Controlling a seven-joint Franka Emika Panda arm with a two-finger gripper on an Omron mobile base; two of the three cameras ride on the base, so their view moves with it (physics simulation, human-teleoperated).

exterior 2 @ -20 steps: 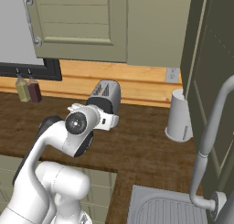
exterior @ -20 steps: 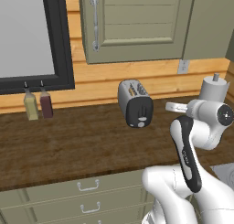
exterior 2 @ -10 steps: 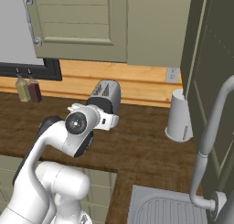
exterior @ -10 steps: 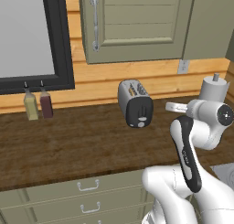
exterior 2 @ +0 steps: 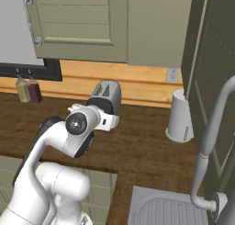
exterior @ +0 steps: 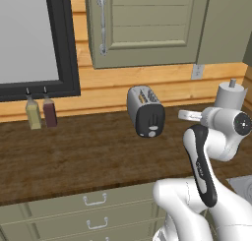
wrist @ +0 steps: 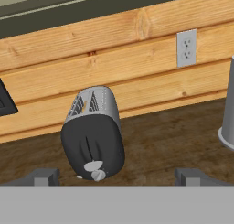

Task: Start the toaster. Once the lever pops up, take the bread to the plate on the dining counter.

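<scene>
Your pincer (wrist: 117, 176) is hanging spread wide, gripping nothing — the toaster (exterior: 145, 111) is standing near the tabletop's (exterior: 74, 156) back edge, its black lever (wrist: 87, 151) panel facing you.

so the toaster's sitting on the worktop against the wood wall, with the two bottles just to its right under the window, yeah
Not quite: the two bottles stand to the left of the toaster, under the dark-framed window, as the left base view shows. The toaster does sit on the worktop against the wood wall.
</scene>
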